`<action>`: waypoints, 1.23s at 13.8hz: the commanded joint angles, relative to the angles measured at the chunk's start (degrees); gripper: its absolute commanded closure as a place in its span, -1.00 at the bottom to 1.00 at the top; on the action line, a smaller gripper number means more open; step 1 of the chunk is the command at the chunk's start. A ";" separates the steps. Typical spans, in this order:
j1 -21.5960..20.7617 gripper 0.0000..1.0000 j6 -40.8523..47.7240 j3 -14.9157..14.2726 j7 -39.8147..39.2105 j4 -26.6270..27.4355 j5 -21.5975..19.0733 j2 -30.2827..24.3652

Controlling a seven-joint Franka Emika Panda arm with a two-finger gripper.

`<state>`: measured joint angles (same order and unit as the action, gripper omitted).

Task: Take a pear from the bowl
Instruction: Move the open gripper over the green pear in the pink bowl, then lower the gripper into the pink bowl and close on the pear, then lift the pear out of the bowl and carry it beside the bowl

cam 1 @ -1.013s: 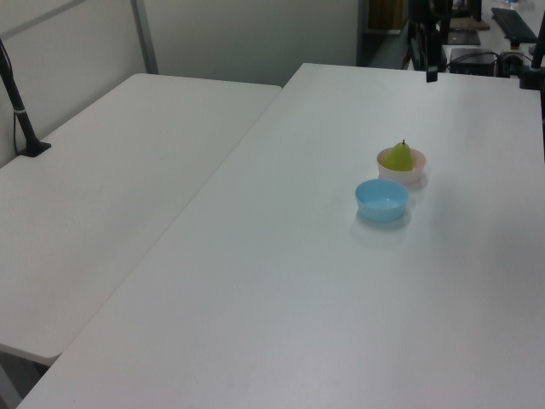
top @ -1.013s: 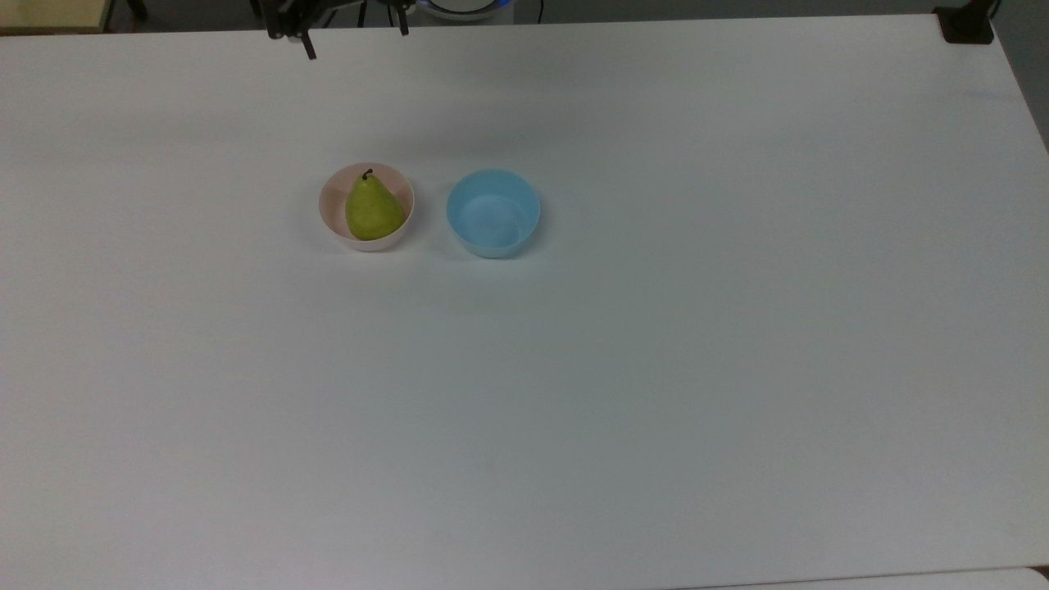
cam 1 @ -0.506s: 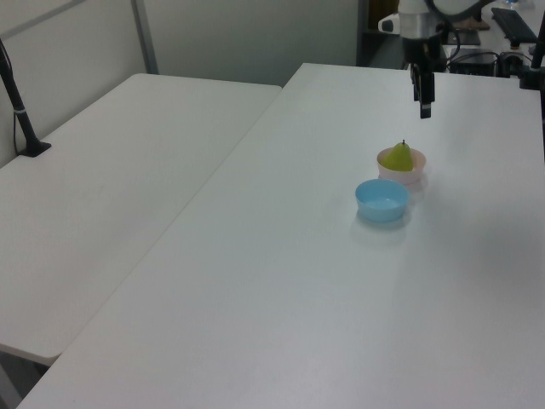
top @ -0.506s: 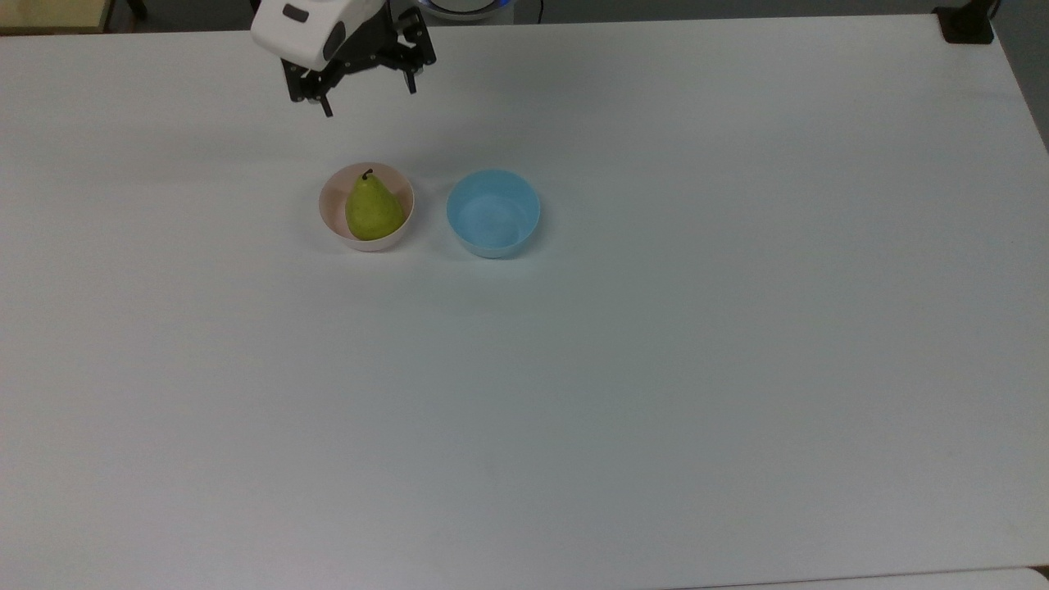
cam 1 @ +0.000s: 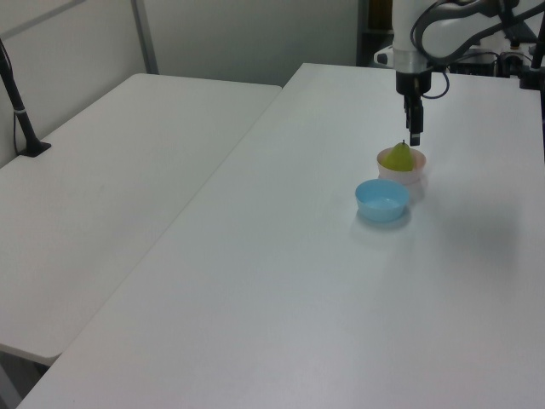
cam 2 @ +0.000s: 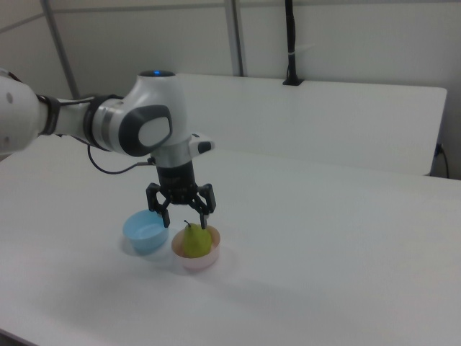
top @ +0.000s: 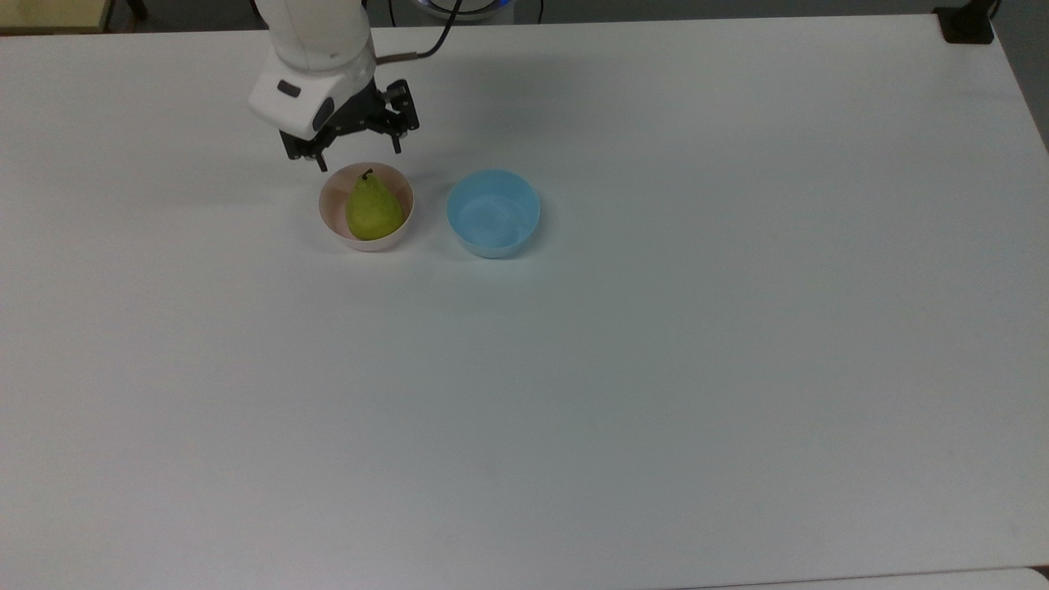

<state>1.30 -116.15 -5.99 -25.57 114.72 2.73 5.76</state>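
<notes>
Here is the pear, yellow-green with its dark stem up, sitting inside the pink bowl on the white table. The pear fills much of the bowl and leans against the wall on the top view's right. Just beside the pink bowl, on the top view's right, stands the light blue bowl, apart from it by a narrow strip of table.

And there is the gripper, hanging right above the pink bowl, pointing down. Its jaws are spread wide, one finger to each side of the pear's stem in the right view, holding nothing and not touching the fruit. In the top view the gripper sits at the far rim of the pink bowl; in the left view the gripper hangs just over the pear.
</notes>
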 commanded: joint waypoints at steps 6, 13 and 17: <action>-0.33 -0.68 -7.94 -0.08 2.19 0.51 -0.45 5.84; -0.68 -0.32 -10.75 0.10 4.12 0.60 0.52 7.95; -0.77 0.23 -10.15 0.36 4.12 0.51 0.61 7.34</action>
<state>1.11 -124.92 -5.75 -23.06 114.57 2.80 13.40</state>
